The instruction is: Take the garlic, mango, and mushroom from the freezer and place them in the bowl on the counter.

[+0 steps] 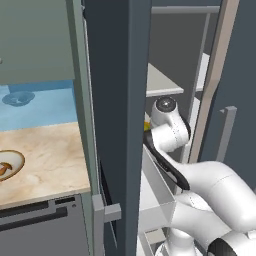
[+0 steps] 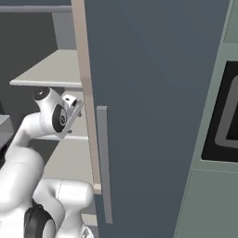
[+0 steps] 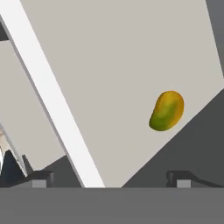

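The claw (image 3: 108,177) stands wide open and empty inside the freezer (image 1: 117,100). The mango (image 3: 166,110) lies alone on a pale shelf (image 3: 122,65), near its edge. It looks light, firm, smooth and rounded, likely slippery; pinching across its narrow middle seems safest.

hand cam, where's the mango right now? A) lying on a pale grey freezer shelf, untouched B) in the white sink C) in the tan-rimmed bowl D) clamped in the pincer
A: the small yellow-green oval mango with an orange blush lies on the pale grey freezer shelf, ahead of the open pincer, whose dark fingertips stand wide apart and clear of it.
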